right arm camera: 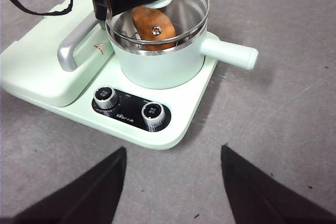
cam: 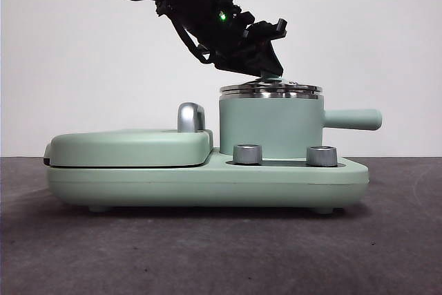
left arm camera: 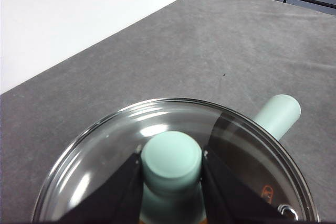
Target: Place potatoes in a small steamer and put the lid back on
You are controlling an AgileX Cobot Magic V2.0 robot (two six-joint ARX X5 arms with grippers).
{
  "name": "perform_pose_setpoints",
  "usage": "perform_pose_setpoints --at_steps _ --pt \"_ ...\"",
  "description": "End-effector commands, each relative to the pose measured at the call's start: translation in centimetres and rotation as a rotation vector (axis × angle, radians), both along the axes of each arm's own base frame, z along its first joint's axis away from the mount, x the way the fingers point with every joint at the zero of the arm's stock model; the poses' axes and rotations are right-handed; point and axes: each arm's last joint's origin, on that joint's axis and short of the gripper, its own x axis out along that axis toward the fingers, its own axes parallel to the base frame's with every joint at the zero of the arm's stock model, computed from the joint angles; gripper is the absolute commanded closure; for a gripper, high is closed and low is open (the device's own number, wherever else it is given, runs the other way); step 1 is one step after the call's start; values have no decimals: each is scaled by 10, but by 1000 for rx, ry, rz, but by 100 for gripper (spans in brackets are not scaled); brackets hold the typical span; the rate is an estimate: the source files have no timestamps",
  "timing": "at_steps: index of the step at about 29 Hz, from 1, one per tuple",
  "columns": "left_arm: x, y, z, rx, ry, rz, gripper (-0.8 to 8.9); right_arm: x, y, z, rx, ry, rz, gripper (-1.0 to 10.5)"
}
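The mint-green steamer [cam: 269, 129] stands on the right half of its green base, its straight handle [cam: 352, 119] pointing right. The glass lid [cam: 271, 90] is not yet seated on the steamer's steel rim. My left gripper [cam: 273, 74] comes down from the upper left and is shut on the lid's green knob [left arm camera: 172, 156]. In the right wrist view the orange-brown potato [right arm camera: 152, 27] shows through the lid [right arm camera: 184, 9], inside the steamer [right arm camera: 157, 66]. My right gripper [right arm camera: 173, 153] is open and empty, hovering over the grey table in front of the appliance.
The flat green griddle cover [cam: 131, 146] with a chrome handle [cam: 191, 117] lies closed left of the steamer. Two steel dials [cam: 248, 154] [cam: 321, 155] sit on the base front. Grey table [cam: 207, 253] surrounds the appliance.
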Motion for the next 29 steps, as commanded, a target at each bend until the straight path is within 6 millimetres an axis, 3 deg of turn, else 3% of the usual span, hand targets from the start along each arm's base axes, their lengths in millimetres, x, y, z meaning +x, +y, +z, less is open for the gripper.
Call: perform_pose_setpoints --at_steps 1,17,29 --pt "2 -10 -2 -1 -2 -26 805 0 0 2 5 -3 -13 671" --pt "-1 -13 -4 27 10 0 804 0 0 1 -2 0 -20 671" --pt "0 -14 13 71 -2 -16 804 0 0 1 -1 1 -20 671"
